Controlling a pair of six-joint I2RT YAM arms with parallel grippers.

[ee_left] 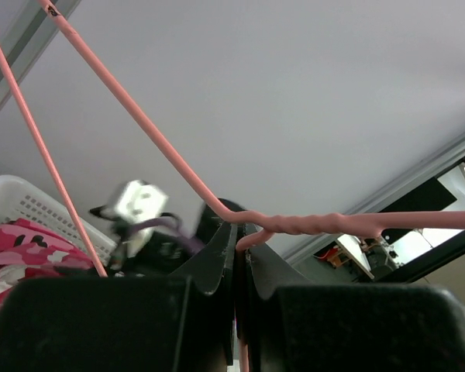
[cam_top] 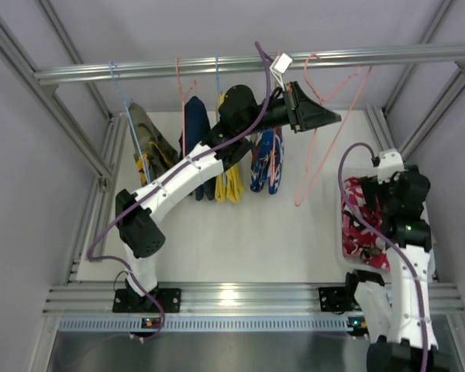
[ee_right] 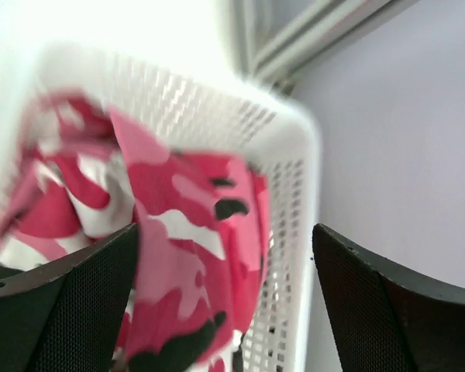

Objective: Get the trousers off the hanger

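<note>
Clearances around the left gripper (ee_left: 240, 239), jaws closed on the pink hanger (ee_left: 333, 223): the rail (cam_top: 217, 67) ran close above it, and hung clothes (cam_top: 217, 174), the blue trousers (cam_top: 263, 159) nearest, crowded under its wrist. Bare table (cam_top: 248, 232) lay open below. At the right gripper (ee_right: 225, 260), fingers spread wide, red-pink trousers (ee_right: 178, 232) filled the space beneath, with the basket wall (ee_right: 291, 178) just ahead and the enclosure wall (ee_right: 403, 139) beyond.

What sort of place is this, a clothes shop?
Probably a robot test cell, not a shop: plain panel walls, a metal rail hung with clothes, and a left arm and right arm bolted to the table.
</note>
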